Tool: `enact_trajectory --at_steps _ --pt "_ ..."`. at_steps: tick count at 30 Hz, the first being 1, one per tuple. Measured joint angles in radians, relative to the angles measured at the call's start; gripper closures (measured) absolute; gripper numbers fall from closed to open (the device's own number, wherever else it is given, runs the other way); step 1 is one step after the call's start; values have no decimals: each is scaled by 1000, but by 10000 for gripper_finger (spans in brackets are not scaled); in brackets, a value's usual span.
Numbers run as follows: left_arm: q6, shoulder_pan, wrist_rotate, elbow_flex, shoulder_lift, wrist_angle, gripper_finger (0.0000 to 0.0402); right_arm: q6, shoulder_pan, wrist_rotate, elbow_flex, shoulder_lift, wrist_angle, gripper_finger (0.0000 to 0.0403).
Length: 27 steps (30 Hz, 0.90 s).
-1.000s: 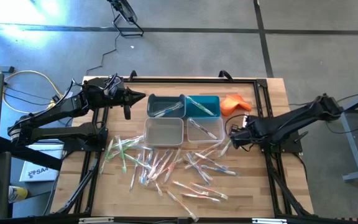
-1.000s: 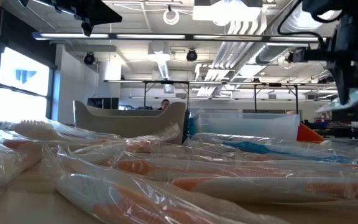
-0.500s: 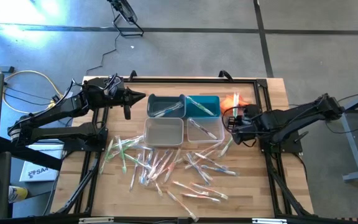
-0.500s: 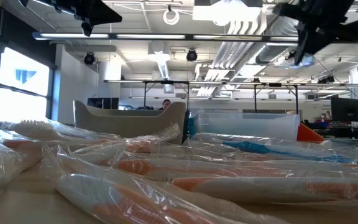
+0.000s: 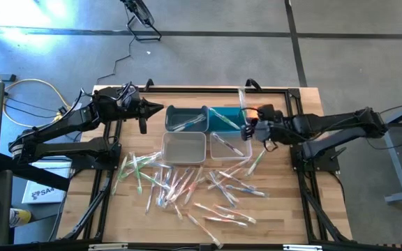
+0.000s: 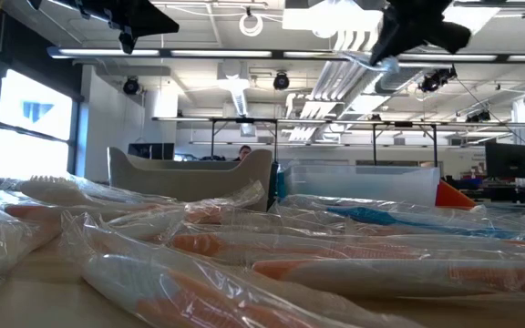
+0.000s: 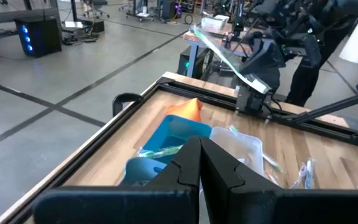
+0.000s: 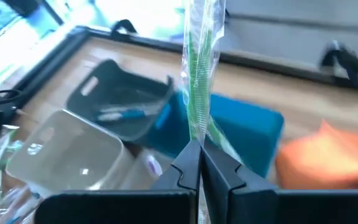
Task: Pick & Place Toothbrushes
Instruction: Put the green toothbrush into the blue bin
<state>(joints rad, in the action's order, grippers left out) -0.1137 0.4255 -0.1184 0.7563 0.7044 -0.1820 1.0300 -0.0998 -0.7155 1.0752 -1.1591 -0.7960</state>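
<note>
Gripping a green toothbrush (image 8: 199,74) in its clear wrapper, the right gripper (image 5: 247,130) hangs above the blue bin (image 5: 223,113), its fingers clenched on the lower end so that the brush sticks up and away from it. In the right wrist view the green handle rises straight from between the two dark fingers, with the blue bin directly behind it. The left wrist view shows the same wrapped brush (image 7: 225,56) slanting up from the right gripper (image 7: 248,93), held clear of the table.

Next to the blue bin, on the side toward the left arm, sits a dark teal bin (image 5: 185,117) with a couple of brushes lying inside. On the blue bin's near side stand two clear bins: the one directly below it (image 5: 231,146) holds a brush or two, and the one diagonal to it (image 5: 183,147) looks bare. An orange cloth (image 7: 190,109) lies just past the blue bin, on the side toward the right arm.

The rest of the toothbrushes (image 5: 187,185) lie scattered across the wooden table (image 5: 299,202), beyond the clear bins from the blue bin, with green, pink and blue handles mixed together.

The left gripper (image 5: 155,109) waits with its fingers pressed together and nothing between them, beyond the dark teal bin from the blue bin.
</note>
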Motion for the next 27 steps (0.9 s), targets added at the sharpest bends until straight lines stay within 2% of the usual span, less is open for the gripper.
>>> enact_trajectory --at_steps 4,9,19,27 --pt "-1 0 0 0 0 0 402 -170 62 62 0 0 114 400" --pt "-22 0 0 0 0 0 402 -307 138 152 0 0 178 400" --pt "-23 0 0 0 0 0 402 -466 262 297 0 -11 183 400" --pt "-27 0 0 0 0 0 402 -591 329 388 0 -91 191 400"
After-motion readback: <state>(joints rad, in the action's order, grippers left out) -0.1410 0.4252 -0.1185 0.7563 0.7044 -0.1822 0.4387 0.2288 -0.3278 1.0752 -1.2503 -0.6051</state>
